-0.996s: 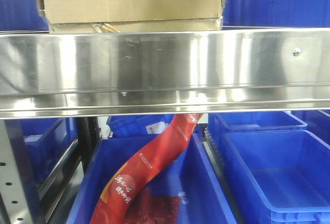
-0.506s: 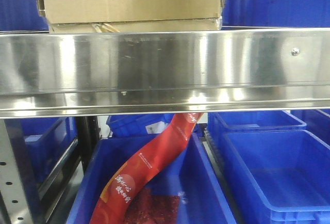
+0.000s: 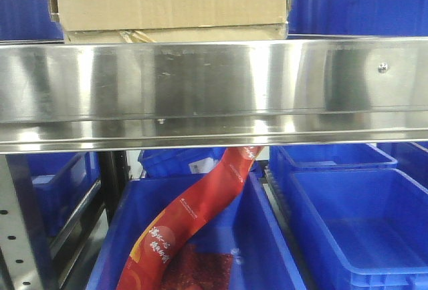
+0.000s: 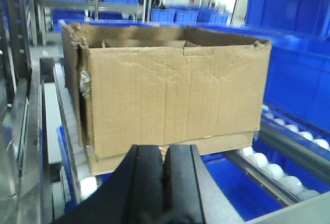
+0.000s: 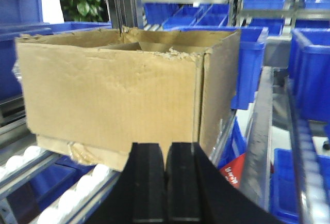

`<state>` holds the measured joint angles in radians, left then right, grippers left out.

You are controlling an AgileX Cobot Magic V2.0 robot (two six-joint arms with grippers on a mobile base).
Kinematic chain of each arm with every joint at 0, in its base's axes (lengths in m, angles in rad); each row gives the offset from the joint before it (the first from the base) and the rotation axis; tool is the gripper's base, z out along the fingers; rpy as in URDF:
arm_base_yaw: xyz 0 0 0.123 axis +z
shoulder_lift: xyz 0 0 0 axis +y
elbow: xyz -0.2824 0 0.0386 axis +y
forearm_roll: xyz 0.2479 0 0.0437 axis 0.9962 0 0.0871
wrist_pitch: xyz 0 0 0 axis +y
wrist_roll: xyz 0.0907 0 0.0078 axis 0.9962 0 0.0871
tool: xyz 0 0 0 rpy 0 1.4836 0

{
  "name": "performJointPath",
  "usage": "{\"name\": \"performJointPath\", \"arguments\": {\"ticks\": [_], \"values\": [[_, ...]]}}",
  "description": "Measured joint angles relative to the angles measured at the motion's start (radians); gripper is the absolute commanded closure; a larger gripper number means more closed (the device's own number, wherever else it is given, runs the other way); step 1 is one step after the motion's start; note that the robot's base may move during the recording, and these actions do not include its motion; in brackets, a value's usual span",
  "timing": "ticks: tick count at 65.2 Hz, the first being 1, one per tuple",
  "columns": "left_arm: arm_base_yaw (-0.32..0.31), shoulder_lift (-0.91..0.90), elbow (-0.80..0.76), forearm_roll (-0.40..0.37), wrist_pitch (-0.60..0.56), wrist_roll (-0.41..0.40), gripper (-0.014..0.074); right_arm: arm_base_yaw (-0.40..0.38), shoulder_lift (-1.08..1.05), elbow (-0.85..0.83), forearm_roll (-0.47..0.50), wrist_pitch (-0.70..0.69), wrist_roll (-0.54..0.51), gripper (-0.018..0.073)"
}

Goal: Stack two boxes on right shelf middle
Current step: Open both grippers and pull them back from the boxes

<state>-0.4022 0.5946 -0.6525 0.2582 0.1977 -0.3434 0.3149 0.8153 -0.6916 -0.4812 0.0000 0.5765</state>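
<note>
Looking from big to small, we see the shelf holding the tall box, and that box sits right on top of the flat box, so the stack looks done to us. The stack is straight ahead of both our arms, with its long side across us. Our left gripper and right gripper are both pinched closed with nothing in them, close to the boxes but apart from them, and neither looks nearer.
</note>
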Motion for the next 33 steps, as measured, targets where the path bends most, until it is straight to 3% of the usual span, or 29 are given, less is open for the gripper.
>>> {"name": "performJointPath", "arguments": {"ticks": [15, 33], "values": [[0.0, -0.172, 0.031, 0.0, -0.002, 0.0, 0.0707, 0.0, -0.159, 0.029, 0.0, 0.006, 0.0, 0.0721], [0.0, -0.212, 0.031, 0.0, -0.004, 0.0, 0.0707, 0.0, -0.186, 0.029, 0.0, -0.055, 0.0, 0.0721]]}}
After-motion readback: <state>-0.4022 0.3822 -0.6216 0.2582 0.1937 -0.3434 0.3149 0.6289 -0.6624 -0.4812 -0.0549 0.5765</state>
